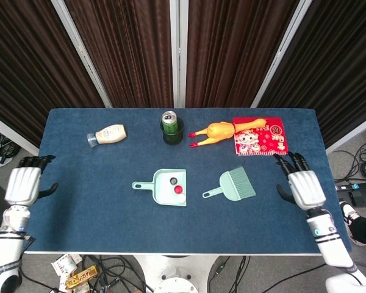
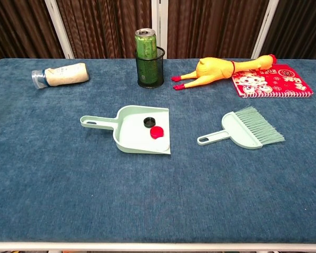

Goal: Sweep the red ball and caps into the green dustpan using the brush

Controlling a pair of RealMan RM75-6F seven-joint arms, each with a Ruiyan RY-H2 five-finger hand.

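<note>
The green dustpan (image 1: 160, 185) (image 2: 134, 138) lies mid-table, handle to the left. Inside it sit a black cap (image 1: 172, 180) (image 2: 148, 122) and a red cap or ball (image 1: 179, 190) (image 2: 157, 132); which of the two I cannot tell. The green brush (image 1: 233, 186) (image 2: 247, 130) lies flat to the right of the dustpan, let go. My left hand (image 1: 24, 184) hangs off the table's left edge, fingers apart and empty. Near the right edge my right hand (image 1: 304, 185) is also open and empty. Neither hand shows in the chest view.
At the back stand a green can in a black mesh cup (image 1: 171, 127) (image 2: 149, 57), a rubber chicken (image 1: 222, 131) (image 2: 216, 69), a red booklet (image 1: 259, 137) (image 2: 270, 80) and a lying mayonnaise bottle (image 1: 108, 134) (image 2: 61, 75).
</note>
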